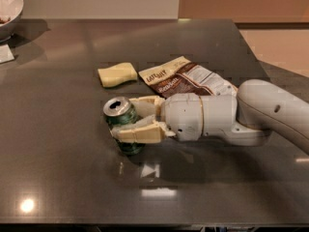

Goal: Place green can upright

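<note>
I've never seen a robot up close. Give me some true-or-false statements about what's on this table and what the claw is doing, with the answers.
1. The gripper has a finger on each side of the green can. True.
2. The brown snack bag is inside the bowl. False: it lies on the table, behind the arm; the bowl sits at the far left corner.
3. The yellow block rests on top of the can. False: it lies on the table beyond the can, apart from it.
4. The can's silver top is its highest part. True.
</note>
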Available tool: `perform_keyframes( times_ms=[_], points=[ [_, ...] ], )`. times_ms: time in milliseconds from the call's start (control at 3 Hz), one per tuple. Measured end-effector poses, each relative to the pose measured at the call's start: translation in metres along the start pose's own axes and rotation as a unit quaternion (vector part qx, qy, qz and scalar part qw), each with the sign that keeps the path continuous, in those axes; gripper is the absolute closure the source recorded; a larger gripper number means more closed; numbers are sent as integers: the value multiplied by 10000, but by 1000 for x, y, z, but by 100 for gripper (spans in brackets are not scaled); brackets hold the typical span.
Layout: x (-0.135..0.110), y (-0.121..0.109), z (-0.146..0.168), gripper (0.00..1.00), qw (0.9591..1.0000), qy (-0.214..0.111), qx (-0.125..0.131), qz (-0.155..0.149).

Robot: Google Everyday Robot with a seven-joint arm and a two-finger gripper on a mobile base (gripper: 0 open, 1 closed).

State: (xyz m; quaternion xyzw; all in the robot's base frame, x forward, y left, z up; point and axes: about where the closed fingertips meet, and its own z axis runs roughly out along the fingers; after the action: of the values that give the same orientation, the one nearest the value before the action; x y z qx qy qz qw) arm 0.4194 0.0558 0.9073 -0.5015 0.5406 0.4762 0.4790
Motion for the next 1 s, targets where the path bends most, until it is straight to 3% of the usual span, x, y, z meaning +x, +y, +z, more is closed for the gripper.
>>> perform_keyframes(
  times_ms=[333,1000],
  points=[
    [5,-2,-1,82,9995,-322,-53,50],
    [10,-3,-2,36,9984,-572,-34,0]
  ],
)
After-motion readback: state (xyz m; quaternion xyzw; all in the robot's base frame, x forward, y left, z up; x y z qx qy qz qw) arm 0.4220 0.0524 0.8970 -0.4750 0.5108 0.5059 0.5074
